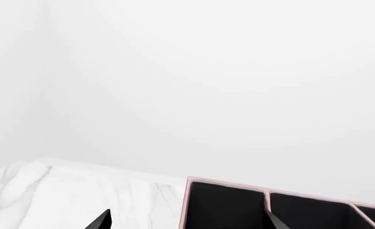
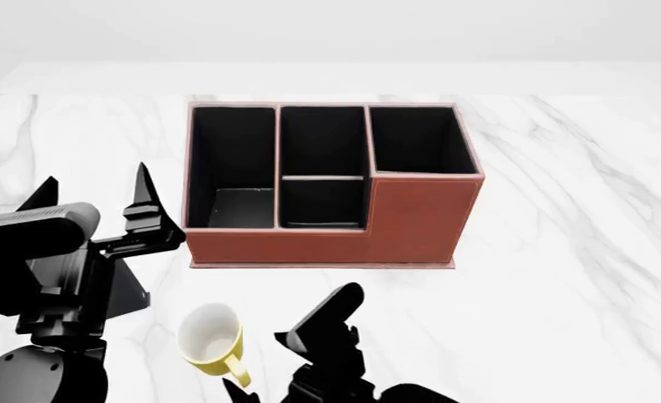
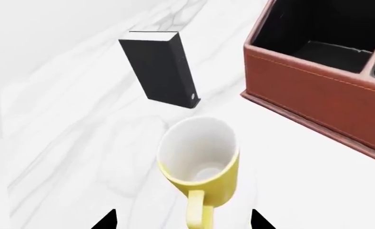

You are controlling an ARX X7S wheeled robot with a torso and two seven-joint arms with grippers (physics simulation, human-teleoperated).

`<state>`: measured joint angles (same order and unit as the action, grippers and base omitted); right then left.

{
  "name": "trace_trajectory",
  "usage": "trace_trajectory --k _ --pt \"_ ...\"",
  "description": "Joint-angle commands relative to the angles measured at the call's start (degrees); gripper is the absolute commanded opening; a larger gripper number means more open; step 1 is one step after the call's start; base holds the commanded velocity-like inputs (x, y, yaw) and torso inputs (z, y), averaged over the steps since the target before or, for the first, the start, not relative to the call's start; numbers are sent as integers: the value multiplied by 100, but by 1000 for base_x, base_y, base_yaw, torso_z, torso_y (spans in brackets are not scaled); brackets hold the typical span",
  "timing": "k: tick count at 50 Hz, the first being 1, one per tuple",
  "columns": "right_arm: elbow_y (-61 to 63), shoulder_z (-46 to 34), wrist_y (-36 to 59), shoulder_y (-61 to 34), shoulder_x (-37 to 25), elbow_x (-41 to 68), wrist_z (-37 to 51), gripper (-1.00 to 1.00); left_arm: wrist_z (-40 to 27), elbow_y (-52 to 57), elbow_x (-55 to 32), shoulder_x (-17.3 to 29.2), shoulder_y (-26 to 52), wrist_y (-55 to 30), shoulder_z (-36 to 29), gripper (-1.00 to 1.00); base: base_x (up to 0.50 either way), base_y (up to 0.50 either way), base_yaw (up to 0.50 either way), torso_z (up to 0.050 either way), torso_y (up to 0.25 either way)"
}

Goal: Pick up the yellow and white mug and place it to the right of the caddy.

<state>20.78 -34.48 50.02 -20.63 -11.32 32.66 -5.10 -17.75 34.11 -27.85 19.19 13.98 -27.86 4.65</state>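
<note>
The yellow and white mug [image 2: 210,338] stands upright on the marble table, in front of the caddy's left end, with its handle pointing towards me. The reddish-brown caddy [image 2: 426,220] has black-lined compartments and sits mid-table. My right gripper [image 3: 183,220] is open, and the mug [image 3: 200,162] is just ahead of it, the handle reaching in between the fingertips without touching them. In the head view the right gripper [image 2: 291,344] is beside the mug. My left gripper [image 1: 188,222] is open and empty in the air; from the head it shows as the left gripper [image 2: 92,183], left of the caddy.
A small black upright block [image 3: 162,67] stands on the table beyond the mug, left of the caddy [image 3: 314,81]. The white marble table [image 2: 565,277] stretches away to the right of the caddy. A plain white wall lies behind.
</note>
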Motion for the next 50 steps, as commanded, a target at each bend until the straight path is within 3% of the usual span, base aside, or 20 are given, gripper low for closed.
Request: trace_trajectory --k 1,50 --pt "-313 -108 -114 -109 85 -33 -77 100 -8 -9 -11 18 -8 23 -21 100 0 0 0 0 0" --pt "-2002 -483 -715 -522 491 -153 -456 100 -90 7 -117 100 5 40 -47 100 0 0 0 0 0"
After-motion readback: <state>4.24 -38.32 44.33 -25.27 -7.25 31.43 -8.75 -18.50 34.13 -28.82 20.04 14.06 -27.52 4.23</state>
